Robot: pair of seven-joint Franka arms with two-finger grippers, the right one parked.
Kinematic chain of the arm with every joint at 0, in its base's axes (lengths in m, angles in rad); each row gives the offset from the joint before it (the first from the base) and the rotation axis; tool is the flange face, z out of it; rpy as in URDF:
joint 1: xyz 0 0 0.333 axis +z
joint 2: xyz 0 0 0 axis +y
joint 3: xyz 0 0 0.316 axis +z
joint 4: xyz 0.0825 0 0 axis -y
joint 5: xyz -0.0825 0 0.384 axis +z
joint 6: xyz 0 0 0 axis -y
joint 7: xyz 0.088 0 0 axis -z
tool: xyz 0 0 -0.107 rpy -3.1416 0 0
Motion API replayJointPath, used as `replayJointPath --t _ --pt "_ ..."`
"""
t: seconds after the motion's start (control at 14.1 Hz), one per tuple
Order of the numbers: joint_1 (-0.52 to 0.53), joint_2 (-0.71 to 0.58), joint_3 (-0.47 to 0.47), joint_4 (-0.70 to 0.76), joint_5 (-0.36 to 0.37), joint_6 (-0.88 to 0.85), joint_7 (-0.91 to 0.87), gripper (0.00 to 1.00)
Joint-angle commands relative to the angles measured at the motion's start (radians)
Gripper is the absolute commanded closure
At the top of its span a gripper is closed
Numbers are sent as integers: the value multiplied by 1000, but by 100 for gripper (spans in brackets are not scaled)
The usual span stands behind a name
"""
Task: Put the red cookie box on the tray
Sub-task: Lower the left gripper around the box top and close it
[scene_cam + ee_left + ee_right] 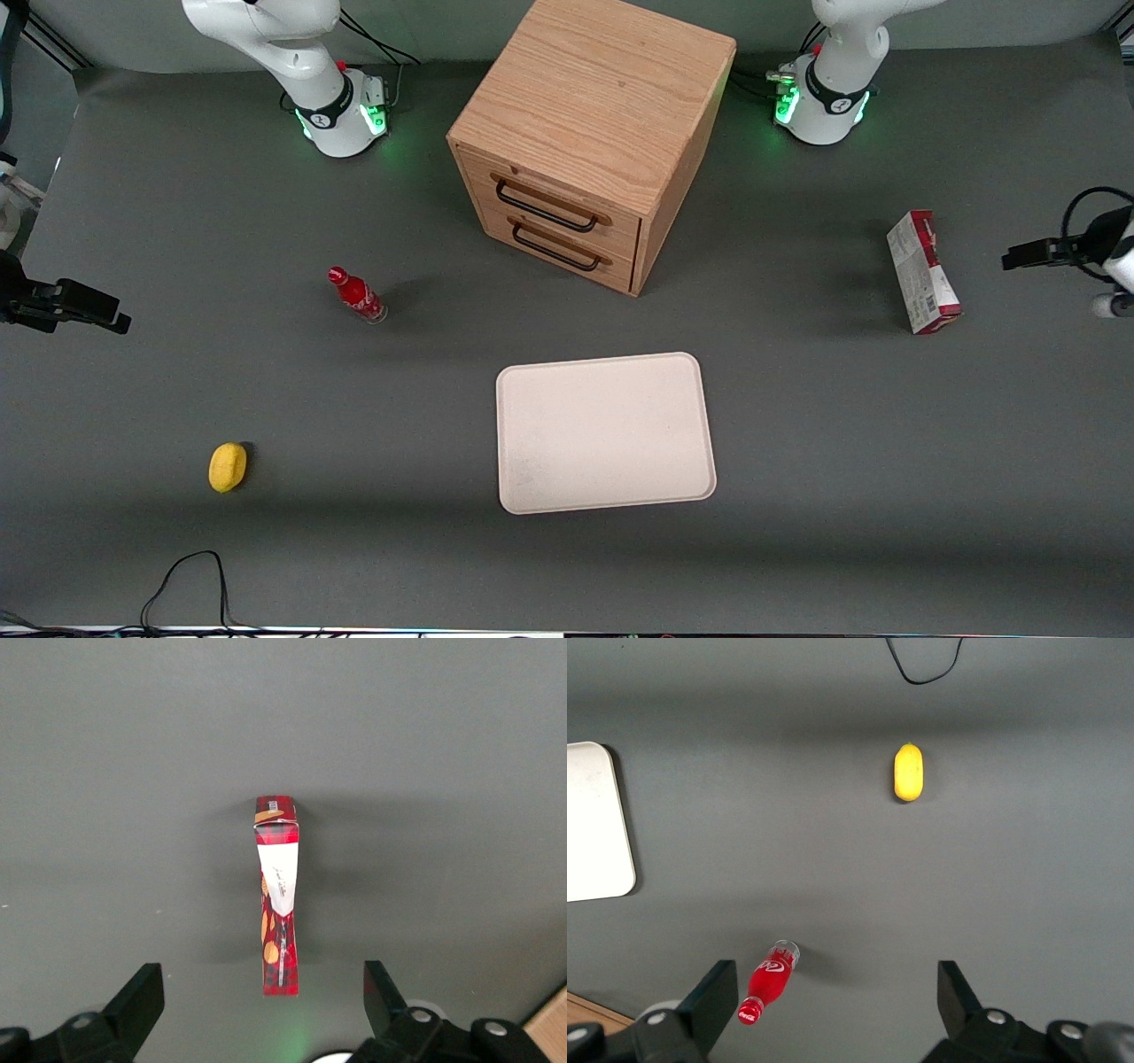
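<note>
Only the wrist view shows the tool spread wide, empty, above the red cookie box

Red checked cookie box, cream tray, black claw

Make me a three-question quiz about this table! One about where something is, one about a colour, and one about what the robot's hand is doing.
1. Where is the red cookie box?
A. On the tray
B. On the table, toward the working arm's end
C. In a drawer

2. What colour is the tray?
A. Cream-white
B. Blue
C. Black

3. The left gripper is:
A. Shut on the box
B. Open, above the box
C. Holding the bottle

Answers:
1 B, the box stands on the table, apart from the tray.
2 A, its surface is pale cream.
3 B, its fingers are spread, touching nothing.
</note>
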Motion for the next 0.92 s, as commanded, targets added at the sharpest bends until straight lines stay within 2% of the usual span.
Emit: replayJointPath --t 0.0,0.43,0.85 --pt "-2 -51 -2 -169 13 129 -40 0" --pt "-2 -7 -2 -376 13 424 -50 0" --pt "-3 85 -1 -389 13 473 -60 0"
